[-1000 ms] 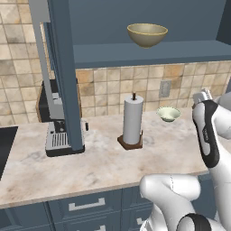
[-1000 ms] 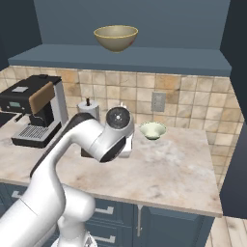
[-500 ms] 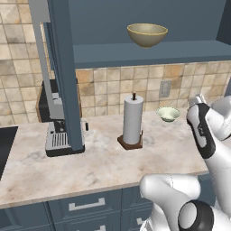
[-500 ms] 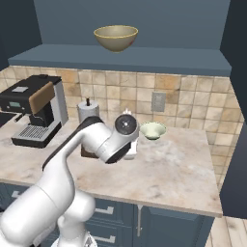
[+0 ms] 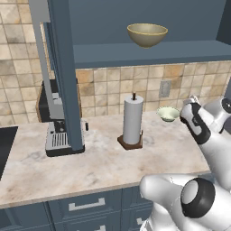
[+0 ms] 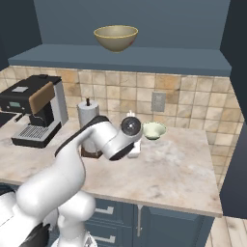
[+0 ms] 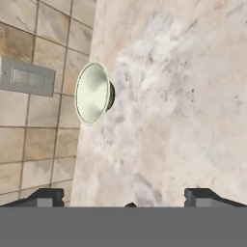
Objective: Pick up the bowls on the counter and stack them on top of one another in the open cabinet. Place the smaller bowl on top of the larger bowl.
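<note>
Dark fingertips (image 7: pixel 47 197) spread wide, seemingly empty, near smaller bowl (image 7: pixel 93 92).

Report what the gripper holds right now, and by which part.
Nothing. The gripper is open, short of the smaller bowl on the counter.

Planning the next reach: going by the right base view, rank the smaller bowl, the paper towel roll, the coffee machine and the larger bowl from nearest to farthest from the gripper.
1. The smaller bowl, on the counter just right of the open gripper.
2. The paper towel roll, on the counter to its left.
3. The larger bowl and the coffee machine: too close to call. The bowl sits up on the cabinet shelf, the machine far left.
</note>
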### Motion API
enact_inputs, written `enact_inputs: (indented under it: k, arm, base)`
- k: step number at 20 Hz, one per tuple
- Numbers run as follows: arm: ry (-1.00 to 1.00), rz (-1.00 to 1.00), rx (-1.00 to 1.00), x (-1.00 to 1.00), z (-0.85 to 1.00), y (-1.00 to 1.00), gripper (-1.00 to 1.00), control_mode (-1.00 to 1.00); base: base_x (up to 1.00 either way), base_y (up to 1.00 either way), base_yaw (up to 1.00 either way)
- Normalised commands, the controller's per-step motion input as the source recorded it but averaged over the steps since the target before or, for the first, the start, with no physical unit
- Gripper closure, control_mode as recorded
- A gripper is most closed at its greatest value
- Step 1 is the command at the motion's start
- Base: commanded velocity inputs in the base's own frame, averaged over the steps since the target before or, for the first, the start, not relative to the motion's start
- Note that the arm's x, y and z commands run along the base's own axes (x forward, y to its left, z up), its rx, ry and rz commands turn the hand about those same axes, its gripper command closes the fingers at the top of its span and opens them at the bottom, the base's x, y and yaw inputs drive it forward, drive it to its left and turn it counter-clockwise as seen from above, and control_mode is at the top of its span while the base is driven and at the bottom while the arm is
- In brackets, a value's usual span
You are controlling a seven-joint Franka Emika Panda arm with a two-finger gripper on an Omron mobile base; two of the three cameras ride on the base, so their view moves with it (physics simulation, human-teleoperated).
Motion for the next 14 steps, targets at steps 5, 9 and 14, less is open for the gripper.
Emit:
enact_inputs:
  k: [5, 9, 14]
  arm:
    - [0.03, 0.02, 0.04, 0.42, -0.12, -0.14, -1.00, -1.00]
    - [0.00, 0.03, 0.02, 0.31, -0.15, -0.17, -1.00, -1.00]
    - [-0.01, 0.03, 0.00, 0.26, -0.20, -0.12, -1.00, -1.00]
  base:
    - [0.00, 0.00, 0.00]
    - [0.00, 0.00, 0.00]
    - [0.00, 0.00, 0.00]
